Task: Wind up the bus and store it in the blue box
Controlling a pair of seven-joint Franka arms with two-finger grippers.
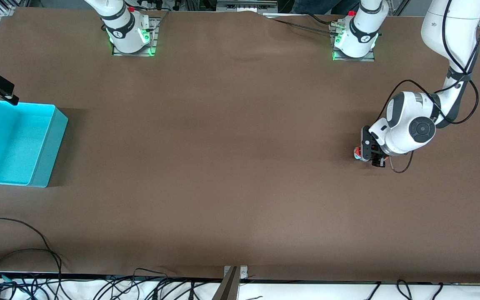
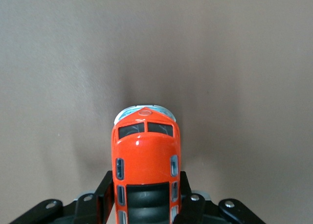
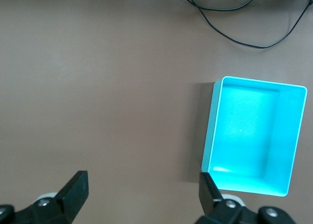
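- The left gripper (image 1: pixel 367 155) is clenching the bus (image 2: pixel 145 158) by its sides, low on the table (image 1: pixel 231 166) toward the left arm's end.
- The bus's long axis is running straight out from between the jaws, nose leading.
- The blue box (image 1: pixel 48 143) is sitting at the edge of the right arm's end, well apart from the bus.
- The right gripper (image 3: pixel 142 194) is waiting with jaws released, beside the box.
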